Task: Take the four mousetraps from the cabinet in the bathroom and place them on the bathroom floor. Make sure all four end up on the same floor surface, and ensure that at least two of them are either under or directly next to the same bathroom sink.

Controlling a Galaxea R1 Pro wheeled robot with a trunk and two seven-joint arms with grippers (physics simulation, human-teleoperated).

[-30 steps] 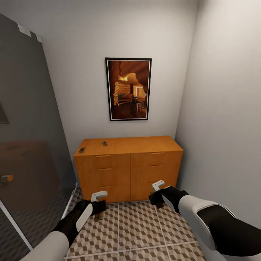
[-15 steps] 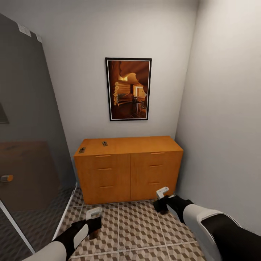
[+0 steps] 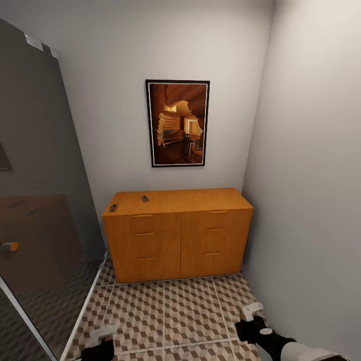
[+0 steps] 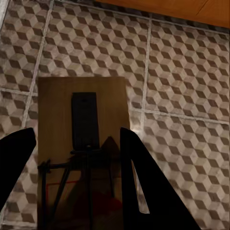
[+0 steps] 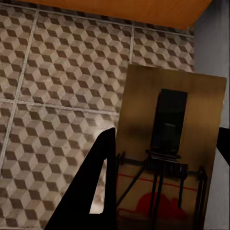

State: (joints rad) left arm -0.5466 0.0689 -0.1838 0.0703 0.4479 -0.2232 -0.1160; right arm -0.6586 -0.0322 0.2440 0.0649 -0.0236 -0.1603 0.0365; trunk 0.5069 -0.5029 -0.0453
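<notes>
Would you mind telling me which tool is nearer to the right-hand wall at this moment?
The right one. The right tool sits low over the floor close beside the wall, while the left tool is across the tiles by the glass panel.

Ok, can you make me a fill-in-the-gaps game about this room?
1. The left tool and right tool each grip a mousetrap over the tiled ___.
2. On the cabinet lie ___ more mousetraps.
3. The framed picture hangs ___ the cabinet.

Missing words: floor; two; above.
</notes>
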